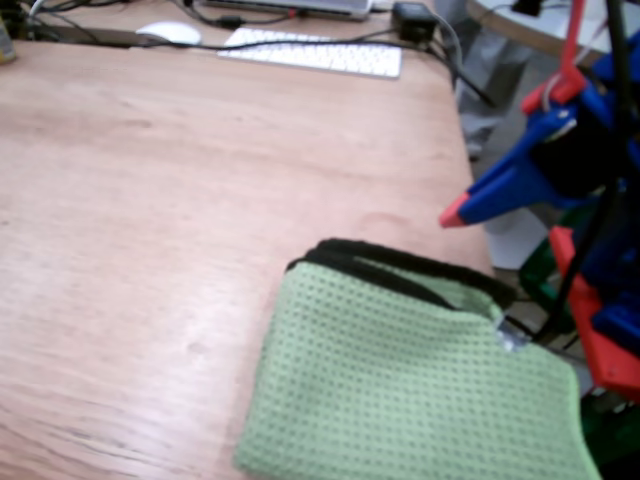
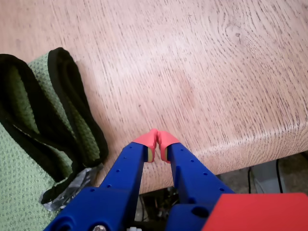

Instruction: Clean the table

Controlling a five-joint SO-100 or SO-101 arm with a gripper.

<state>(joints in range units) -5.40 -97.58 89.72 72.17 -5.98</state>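
While my gripper (image 2: 157, 141) hangs over table (image 1: 180, 200) edge, tips pinched together, empty, cloth (image 1: 400, 390) lies apart beside it near same edge. Risk: closed tips cannot take cloth; blind descent may strike edge or shove cloth off.

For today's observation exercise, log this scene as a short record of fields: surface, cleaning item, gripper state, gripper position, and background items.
surface: the table, reddish-brown wood grain, mostly bare
cleaning item: green cloth with black trim, folded, lying flat near the table's edge
gripper state: gripper shut, red tips together, holding nothing
gripper position: over the table's edge, beside the cloth, not touching it
background items: white keyboard and white mouse at the far end
task progress: cloth not yet picked up
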